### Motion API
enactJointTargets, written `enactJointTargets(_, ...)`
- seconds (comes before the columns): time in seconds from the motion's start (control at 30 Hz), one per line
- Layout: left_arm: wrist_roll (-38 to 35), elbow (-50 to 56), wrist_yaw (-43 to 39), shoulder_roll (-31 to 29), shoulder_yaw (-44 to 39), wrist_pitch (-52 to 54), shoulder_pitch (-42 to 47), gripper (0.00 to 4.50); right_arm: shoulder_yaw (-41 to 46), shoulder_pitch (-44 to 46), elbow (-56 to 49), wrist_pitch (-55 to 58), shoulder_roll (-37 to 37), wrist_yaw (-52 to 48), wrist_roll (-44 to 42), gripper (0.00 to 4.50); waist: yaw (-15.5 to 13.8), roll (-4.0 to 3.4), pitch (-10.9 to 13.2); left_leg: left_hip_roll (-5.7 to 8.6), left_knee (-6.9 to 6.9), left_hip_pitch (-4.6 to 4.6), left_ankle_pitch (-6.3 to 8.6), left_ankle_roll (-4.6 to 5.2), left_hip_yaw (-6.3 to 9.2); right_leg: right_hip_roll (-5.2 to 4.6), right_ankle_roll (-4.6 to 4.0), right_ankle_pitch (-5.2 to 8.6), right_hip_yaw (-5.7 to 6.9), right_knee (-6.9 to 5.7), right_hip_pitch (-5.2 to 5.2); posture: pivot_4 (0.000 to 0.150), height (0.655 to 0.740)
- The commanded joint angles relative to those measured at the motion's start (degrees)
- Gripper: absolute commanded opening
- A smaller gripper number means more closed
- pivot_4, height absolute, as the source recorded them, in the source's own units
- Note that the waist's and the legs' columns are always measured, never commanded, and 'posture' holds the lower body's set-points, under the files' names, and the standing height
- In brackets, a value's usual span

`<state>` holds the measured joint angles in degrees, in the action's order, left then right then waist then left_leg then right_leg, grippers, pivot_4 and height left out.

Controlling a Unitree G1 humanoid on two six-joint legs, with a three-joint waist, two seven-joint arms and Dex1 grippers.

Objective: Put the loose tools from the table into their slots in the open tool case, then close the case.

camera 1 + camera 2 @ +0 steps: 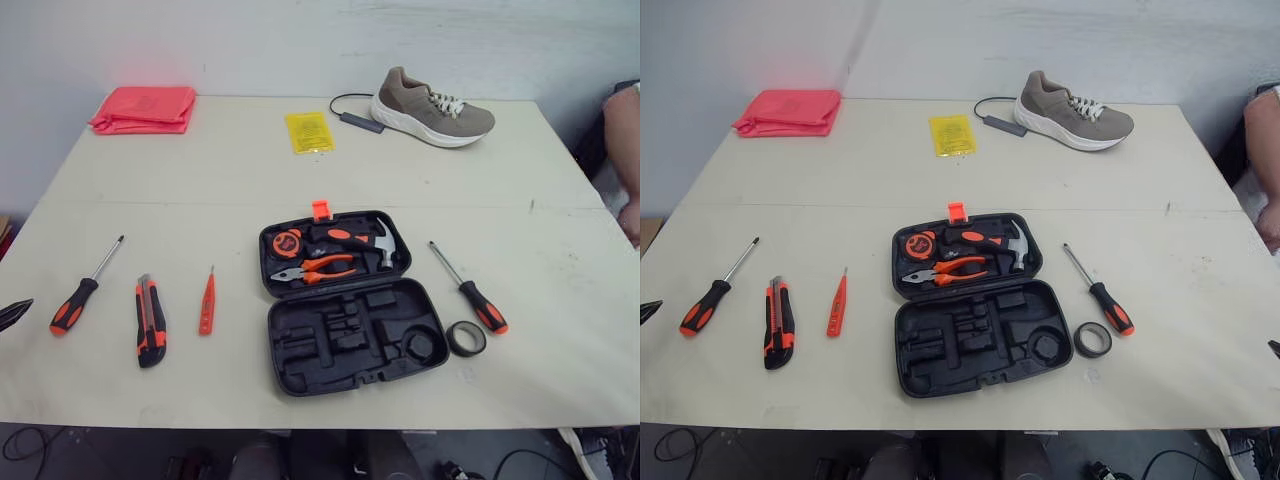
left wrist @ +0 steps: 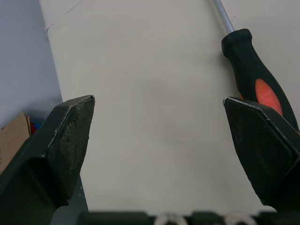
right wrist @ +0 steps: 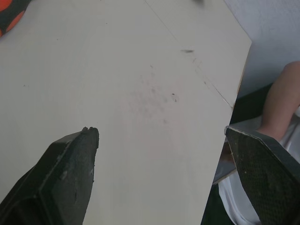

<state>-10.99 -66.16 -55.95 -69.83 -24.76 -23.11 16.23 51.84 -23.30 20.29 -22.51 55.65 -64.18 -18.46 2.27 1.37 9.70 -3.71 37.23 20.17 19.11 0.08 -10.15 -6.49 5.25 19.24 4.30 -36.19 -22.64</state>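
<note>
1. My left hand has its two fingers wide apart and holds nothing. It hovers over the bare desk at its 9 o'clock edge.
2. Just beside one finger of that hand lies a screwdriver with a black and orange handle. Its shaft points toward 1 o'clock.
3. My right hand also has its fingers spread apart and empty. It is over plain desk near the 3 o'clock edge, with a person's arm beyond that edge.
4. The tool case lies open at the middle of the desk, with its lid toward 12 o'clock.
5. The lid holds a tape measure, pliers and a hammer. The slots of the nearer half stand empty.
6. At 9 o'clock of the case lie a tester pen, then a utility knife, then the screwdriver, each apart from the next.
7. At 3 o'clock of the case lies a second screwdriver. A roll of black tape sits at 4 o'clock, just beside the case's corner.
8. Far off are a shoe at 1 o'clock, a yellow packet at 12 and a folded pink cloth at 10.
</note>
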Motion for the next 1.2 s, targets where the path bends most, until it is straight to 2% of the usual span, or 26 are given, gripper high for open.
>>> enactJointTargets(0.03,-3.56,3.49,-4.43,0.38,-1.29,3.49,1.65,4.45,-1.46,1.50,-5.44,4.03,0.80,0.25,-3.51,4.50,-0.06,0.00,0.00,0.00,0.00,0.00,0.00,0.00,0.00,0.00,0.00,0.00,0.00,0.00,0.00,0.150,0.7400)
enactJointTargets(0.13,-9.35,11.86,-13.34,2.48,-1.68,12.01,3.70,4.45,-6.32,4.46,-16.08,14.40,0.58,1.08,-9.10,4.50,-0.14,-0.01,0.00,-0.02,0.19,0.01,-0.01,0.01,0.01,0.01,0.00,0.00,0.00,-0.21,0.00,0.150,0.7400)
enactJointTargets(0.27,-13.90,31.41,-17.03,6.43,-0.57,20.12,-0.50,4.45,-13.34,7.02,-30.03,27.12,1.20,3.18,-13.82,4.50,-0.31,-0.01,0.00,-0.06,0.31,0.05,-0.01,-0.03,0.11,0.00,-0.05,0.02,-0.02,-0.42,-0.03,0.150,0.7400)
enactJointTargets(0.4,-15.72,50.41,-14.89,10.86,2.43,26.72,-6.52,4.45,-20.37,12.32,-36.72,34.77,1.64,6.02,-14.22,4.50,-0.61,-0.06,-0.01,-0.06,0.40,0.12,-0.01,0.00,0.08,0.00,-0.05,0.03,-0.04,-0.47,-0.05,0.150,0.7400)
enactJointTargets(0.57,-15.49,71.96,-8.61,16.22,9.73,35.38,-9.78,4.45,-31.34,22.78,-38.15,40.11,1.58,8.52,-11.25,4.50,-0.70,-0.04,0.00,-0.05,0.78,0.23,0.05,0.13,0.09,-0.03,0.04,-0.02,-0.15,-0.44,-0.02,0.150,0.7400)
enactJointTargets(0.63,-15.49,75.54,-6.20,18.19,11.76,38.01,-9.34,4.50,-34.72,25.91,-37.34,41.66,1.21,8.72,-10.09,3.91,-0.82,-0.05,0.00,-0.05,0.79,0.24,0.04,0.12,0.13,-0.02,0.04,-0.02,-0.30,-0.44,-0.02,0.150,0.7400)
enactJointTargets(0.7,-14.27,78.04,-3.55,20.12,14.15,39.09,-8.71,3.95,-37.82,28.11,-36.55,42.21,1.10,8.32,-8.43,3.27,-0.89,-0.07,0.00,-0.06,0.77,0.26,0.03,0.11,0.16,0.02,0.03,-0.02,-0.44,-0.42,-0.02,0.150,0.7400)
enactJointTargets(0.73,-13.14,79.26,-3.05,20.52,15.74,39.24,-8.72,3.59,-39.33,29.18,-35.98,42.42,0.87,8.53,-7.30,2.67,-0.84,-0.06,0.00,-0.05,0.78,0.28,0.02,0.11,0.15,0.04,0.02,-0.01,-0.47,-0.43,-0.03,0.150,0.7400)
enactJointTargets(0.77,-11.56,79.66,-2.35,20.90,17.16,38.90,-8.61,3.02,-40.67,30.14,-35.31,42.31,0.80,8.45,-6.25,2.01,-0.82,-0.06,0.00,-0.06,0.80,0.28,0.02,0.11,0.14,0.09,0.03,-0.01,-0.47,-0.42,-0.03,0.150,0.7400)
enactJointTargets(0.8,-10.64,79.90,-1.92,21.19,18.47,39.23,-8.63,2.71,-41.94,31.13,-34.58,42.23,0.70,8.70,-4.92,1.67,-0.81,-0.06,0.00,-0.05,0.81,0.28,0.01,0.11,0.12,0.09,0.03,-0.01,-0.46,-0.42,-0.03,0.150,0.7400)
enactJointTargets(0.9,-7.41,79.73,-0.42,22.36,22.04,38.87,-8.42,1.32,-46.03,34.32,-32.15,41.25,0.11,8.78,-1.04,0.16,-0.73,-0.06,0.00,0.00,0.83,0.26,-0.01,0.16,0.09,0.16,0.03,-0.02,-0.40,-0.43,-0.04,0.150,0.7400)
enactJointTargets(0.93,-6.26,79.58,0.07,22.66,23.19,38.93,-8.13,0.86,-47.22,35.46,-31.36,41.19,-0.36,8.99,-0.02,0.00,-0.68,-0.06,0.00,-0.01,0.83,0.27,-0.01,0.16,0.08,0.17,0.03,-0.02,-0.38,-0.44,-0.04,0.150,0.7400)
enactJointTargets(1.0,-4.06,78.79,1.34,23.72,25.43,39.02,-7.17,0.05,-49.36,37.72,-29.90,41.52,-1.72,9.76,1.79,0.00,-0.71,-0.07,0.01,-0.04,0.83,0.27,-0.01,0.15,0.08,0.16,0.03,-0.02,-0.37,-0.43,-0.05,0.150,0.7400)
enactJointTargets(1.2,-1.14,77.84,4.95,28.15,29.23,41.82,-3.22,0.05,-54.41,42.64,-24.79,40.67,-4.81,11.00,7.42,0.00,-0.85,-0.07,0.00,-0.01,0.91,0.30,-0.04,0.18,0.07,0.18,0.04,-0.02,-0.14,-0.52,-0.08,0.150,0.7400)
